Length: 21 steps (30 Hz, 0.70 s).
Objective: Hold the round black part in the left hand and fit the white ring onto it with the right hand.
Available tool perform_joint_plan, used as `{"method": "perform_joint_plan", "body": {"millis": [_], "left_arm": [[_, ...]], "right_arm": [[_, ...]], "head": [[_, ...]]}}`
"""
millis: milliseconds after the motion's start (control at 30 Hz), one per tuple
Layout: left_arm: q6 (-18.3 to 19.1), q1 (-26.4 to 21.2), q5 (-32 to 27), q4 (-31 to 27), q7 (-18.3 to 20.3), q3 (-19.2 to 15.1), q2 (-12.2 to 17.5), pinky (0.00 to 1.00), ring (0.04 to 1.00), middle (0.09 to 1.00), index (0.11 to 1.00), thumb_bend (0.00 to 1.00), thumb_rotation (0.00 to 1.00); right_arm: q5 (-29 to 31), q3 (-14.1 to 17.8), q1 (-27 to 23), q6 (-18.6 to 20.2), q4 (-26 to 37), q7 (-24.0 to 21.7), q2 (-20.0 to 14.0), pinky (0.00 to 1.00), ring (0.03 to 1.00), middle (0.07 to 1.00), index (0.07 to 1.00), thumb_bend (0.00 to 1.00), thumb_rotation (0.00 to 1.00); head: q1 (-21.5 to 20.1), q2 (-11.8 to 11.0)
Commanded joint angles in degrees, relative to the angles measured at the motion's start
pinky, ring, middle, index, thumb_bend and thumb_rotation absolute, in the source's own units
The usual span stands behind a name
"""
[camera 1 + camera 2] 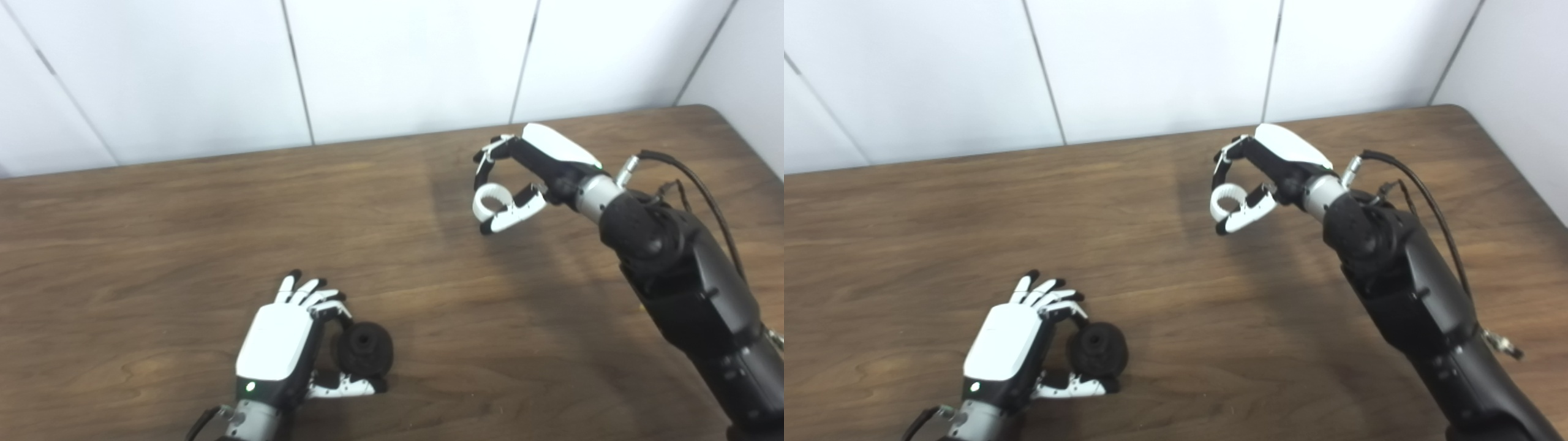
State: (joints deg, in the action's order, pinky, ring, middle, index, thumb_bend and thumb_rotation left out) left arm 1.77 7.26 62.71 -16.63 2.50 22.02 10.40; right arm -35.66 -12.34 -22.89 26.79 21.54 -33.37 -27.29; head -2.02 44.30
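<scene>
Round black part (365, 349) sits at the near left of the worktop (153, 233), the left hand (278, 343) curled around it between fingers (327, 306) and thumb. Farther right, the right hand (533, 174) pinches the white ring (492, 203) above the wood.

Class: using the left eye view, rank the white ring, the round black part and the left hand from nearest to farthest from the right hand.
1. white ring: pinched in the right hand.
2. round black part: lower left, on the table.
3. left hand: just left of that part.
</scene>
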Motion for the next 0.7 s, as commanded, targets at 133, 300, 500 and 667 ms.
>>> {"method": "perform_joint_plan", "body": {"millis": [133, 300, 500, 667], "left_arm": [[1.1, -0.7, 1.8, 0.3, 2.3, 1.3, -0.6, 1.00, 0.896, 0.777, 0.484, 0.53, 0.06], [1.4, -1.1, 2.2, 0.4, 2.1, 1.7, -0.9, 1.00, 0.889, 0.776, 0.484, 0.53, 0.06], [2.1, -1.9, 2.9, 0.7, 2.3, 2.3, -1.2, 1.00, 0.891, 0.780, 0.484, 0.53, 0.06], [2.3, -2.3, 2.7, 1.1, 2.1, 2.5, -1.5, 1.00, 0.892, 0.777, 0.484, 0.53, 0.06]], "right_arm": [[-4.3, 0.0, -0.4, 0.1, 7.4, -6.7, 4.0, 0.98, 0.949, 0.825, 0.483, 0.52, 0.14], [-4.5, -0.9, 1.8, 0.0, 10.5, -8.6, 7.2, 1.00, 0.945, 0.820, 0.483, 0.52, 0.13], [-4.9, -3.1, 4.1, 0.0, 13.0, -9.3, 10.0, 1.00, 0.936, 0.820, 0.483, 0.52, 0.13], [-4.9, -4.5, 5.4, 0.0, 14.2, -9.9, 12.6, 1.00, 0.942, 0.819, 0.483, 0.52, 0.13]], "head": [[0.9, 0.7], [1.5, 1.5], [2.2, 2.1], [2.8, 2.4]]}}
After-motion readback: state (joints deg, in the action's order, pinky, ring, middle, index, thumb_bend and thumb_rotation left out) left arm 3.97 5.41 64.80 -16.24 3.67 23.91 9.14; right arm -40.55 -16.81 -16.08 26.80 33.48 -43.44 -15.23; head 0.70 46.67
